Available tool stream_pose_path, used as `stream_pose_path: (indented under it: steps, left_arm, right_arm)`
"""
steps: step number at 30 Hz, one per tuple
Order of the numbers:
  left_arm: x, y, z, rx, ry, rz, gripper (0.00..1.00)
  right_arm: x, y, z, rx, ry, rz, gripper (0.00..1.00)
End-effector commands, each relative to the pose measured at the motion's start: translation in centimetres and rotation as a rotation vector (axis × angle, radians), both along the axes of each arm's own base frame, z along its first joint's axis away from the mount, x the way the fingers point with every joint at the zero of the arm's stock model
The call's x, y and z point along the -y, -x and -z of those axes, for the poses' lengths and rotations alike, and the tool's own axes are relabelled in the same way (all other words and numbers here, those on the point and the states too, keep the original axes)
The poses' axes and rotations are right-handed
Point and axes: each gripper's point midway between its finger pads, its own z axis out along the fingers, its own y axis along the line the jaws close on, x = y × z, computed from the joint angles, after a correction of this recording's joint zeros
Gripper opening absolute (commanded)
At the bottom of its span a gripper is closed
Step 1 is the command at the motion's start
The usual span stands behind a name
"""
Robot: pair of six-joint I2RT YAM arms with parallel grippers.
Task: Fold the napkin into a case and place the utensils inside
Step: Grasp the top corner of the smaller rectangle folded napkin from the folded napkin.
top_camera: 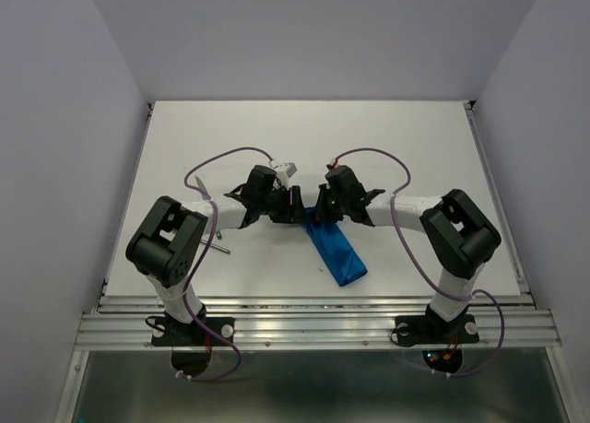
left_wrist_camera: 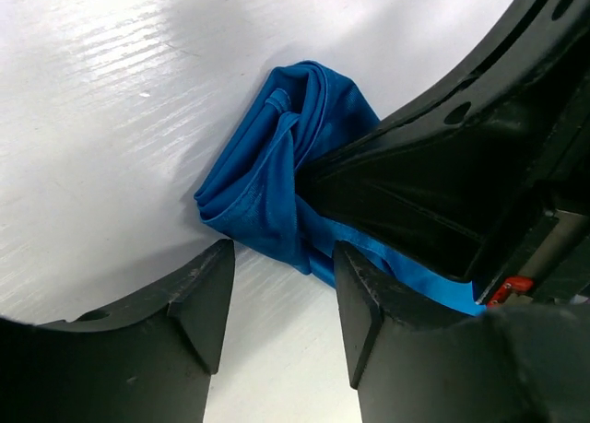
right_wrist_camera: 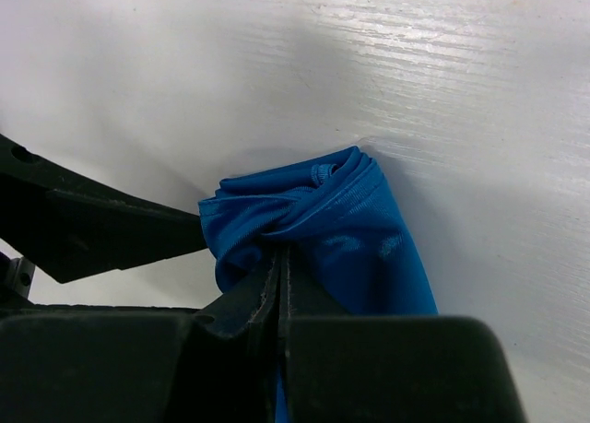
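Where the right gripper (right_wrist_camera: pixel 279 289) pinches shut on the case (top_camera: pixel 338 254), its bunched far end is hidden from above; the left gripper (left_wrist_camera: pixel 284 253) stands open beside it.

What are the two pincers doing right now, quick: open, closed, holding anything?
Left pincer: open, holding nothing; the cloth lies just ahead of it.
Right pincer: closed on the end of the blue napkin.

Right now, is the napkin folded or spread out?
Folded: the napkin is a narrow layered packet, one end bunched in the right gripper.
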Motion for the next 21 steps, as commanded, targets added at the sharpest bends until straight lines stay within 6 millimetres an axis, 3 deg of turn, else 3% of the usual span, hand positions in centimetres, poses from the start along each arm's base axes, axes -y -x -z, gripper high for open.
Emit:
stream_pose_path:
  steps: [1, 11, 15, 21]
  left_arm:
    - [0.2, -2.0, -3.4, 0.095, 0.012, -0.025, 0.57]
    - [0.1, -3.6, -4.4, 0.133, -0.039, -0.047, 0.33]
    - [0.5, -3.6, -5.4, 0.159, -0.044, -0.039, 0.33]
    - [1.1, -3.4, -4.5, 0.146, -0.082, -0.013, 0.36]
  right_arm:
    - [-1.4, -1.1, -1.6, 0.055, -0.066, -0.006, 0.01]
    - [-1.4, -1.0, -2.3, 0.062, -0.08, 0.0, 0.01]
    - [-1.4, -0.9, -2.2, 0.055, -0.082, 0.002, 0.01]
    - [-1.4, -0.9, -2.5, 0.059, -0.087, 0.005, 0.01]
